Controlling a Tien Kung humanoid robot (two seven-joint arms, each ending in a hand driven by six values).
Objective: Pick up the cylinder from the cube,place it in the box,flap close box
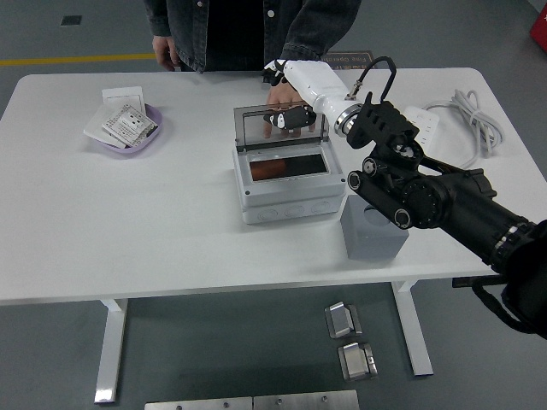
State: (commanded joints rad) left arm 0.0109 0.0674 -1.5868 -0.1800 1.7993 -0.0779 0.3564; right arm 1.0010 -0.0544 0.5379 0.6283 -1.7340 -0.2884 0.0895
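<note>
The grey box [286, 201] stands mid-table with its clear lid [256, 128] raised upright at the back. An orange cylinder [267, 169] lies inside it. The grey cube [369, 239] sits to the box's right with nothing on it, its top partly hidden by my black right arm. My white right hand [292, 101] is up at the lid's top right edge, fingers loosely spread and holding nothing, one dark fingertip [292, 116] against the lid. A person's hand [275, 122] rests on the table just behind the lid, seen partly through it.
A purple bowl [150, 137] holding paper packets sits at the far left. A white power strip [425, 125] and its coiled cable [472, 115] lie at the far right. The person stands at the table's far edge, right behind the box.
</note>
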